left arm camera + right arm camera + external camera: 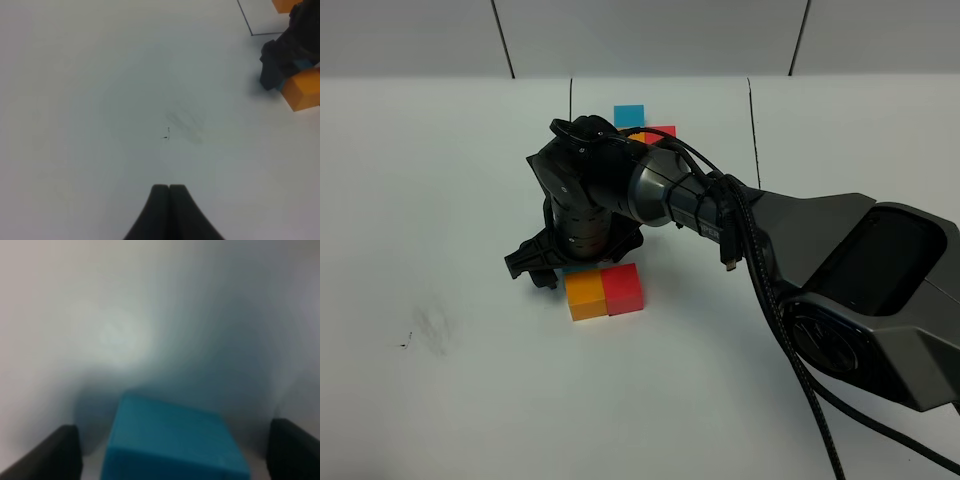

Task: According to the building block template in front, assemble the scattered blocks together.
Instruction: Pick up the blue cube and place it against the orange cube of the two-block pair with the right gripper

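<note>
A: We start with the table [440,180], white and wide, then our right arm [740,215] reaching in from the right and bending down over the loose blocks.

B: Agreed. Beneath it our right gripper [572,266] hangs low, just behind the orange block [585,296] and red block [623,288], which sit touching side by side.

A: And the light blue block [172,445]? From above we see only a sliver of it, under the wrist.

B: The right wrist view settles it: the block lies between the two fingers [52,452], jaws spread wide, a gap showing on each side, so nothing is gripped.

A: Then we judge the blue one belongs behind the orange, as in the template [642,122] at the far end.

B: Yes, and our right arm is the nearer one. Our left gripper [169,192] is pressed shut, empty, well off to the left.
</note>
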